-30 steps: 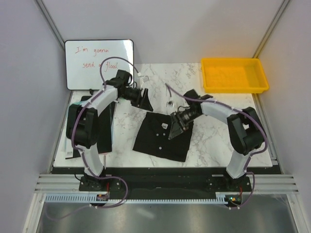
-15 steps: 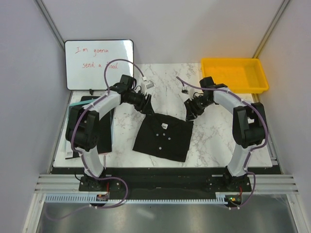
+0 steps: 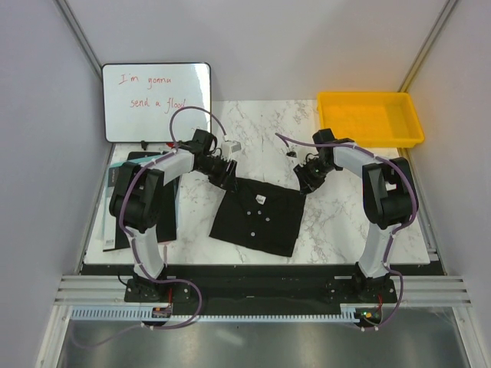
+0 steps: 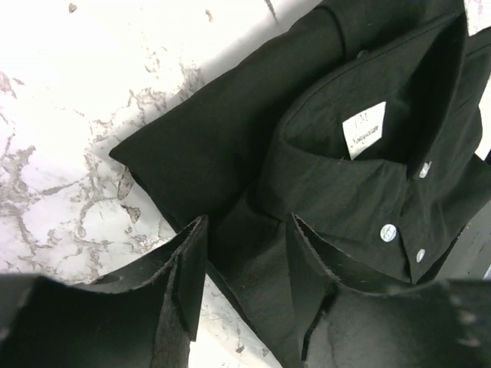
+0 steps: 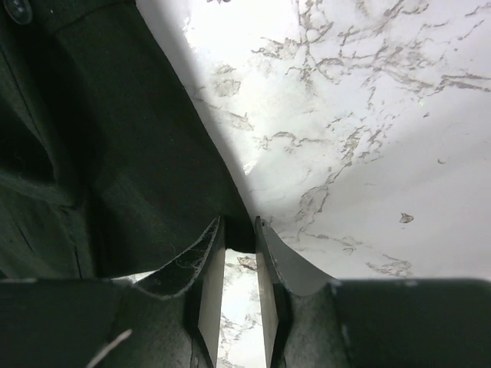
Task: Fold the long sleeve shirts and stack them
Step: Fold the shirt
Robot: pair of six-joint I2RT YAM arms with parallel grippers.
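Note:
One black long sleeve shirt lies folded at the middle of the marble table, collar and pale buttons up. My left gripper is low at its back left corner. In the left wrist view the left gripper stands open astride a fold of the shirt, with marble showing beside the left finger. My right gripper is at the shirt's back right corner. The right wrist view shows the right gripper narrowed on the edge of the shirt, with cloth filling the gap at the tips.
A whiteboard with red writing leans at the back left. A yellow tray sits at the back right. A flat black board with a pale edge lies along the left side. A small white camera is mounted on the left gripper.
The right gripper left the shirt's middle, swung to the back right and came down on the corner, its jaws narrowing. The left gripper dropped to the back left corner, jaws closing somewhat.

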